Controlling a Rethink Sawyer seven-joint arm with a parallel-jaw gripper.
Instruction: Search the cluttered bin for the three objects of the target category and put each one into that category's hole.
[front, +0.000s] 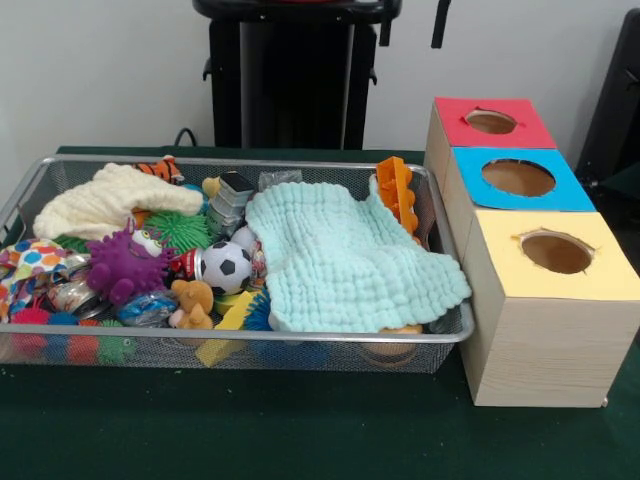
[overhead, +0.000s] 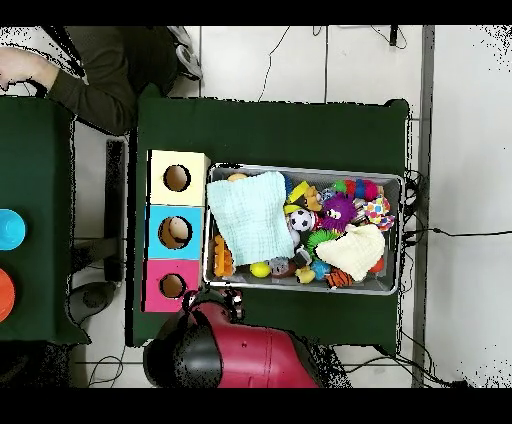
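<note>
**Inspector:** Front view first. The basket (front: 230, 340) sits on the green counter (front: 300, 430), filled with toys. A pale green cloth (front: 350, 265) covers its right half and reaches to the near rim. A cream cloth (front: 110, 200) lies at the far left. Between them are a purple spiky toy (front: 125, 265), a small soccer ball (front: 226, 267), a green spiky ball (front: 180, 230) and a little brown bear (front: 192, 303). An orange plastic piece (front: 396, 190) stands against the far right corner.

**Clerk:** And the boxes?

**Inspector:** Three wooden boxes in a row, touching the basket's right end. Red top (front: 490, 122) farthest, blue hole (front: 518, 177) in the middle, yellow top (front: 556, 252) nearest. A pale round object shows in the blue box's hole; the other two look unoccupied, though their depths are in shadow.

**Clerk:** The arm?

**Inspector:** In the overhead view the red arm (overhead: 250, 355) is drawn back beside the counter, near the red-topped box. Its gripper is spread open.

**Clerk:** Anything else?

**Inspector:** In the overhead view, a person's dark sleeve (overhead: 95, 85) at the upper left, well apart from the basket.
</note>
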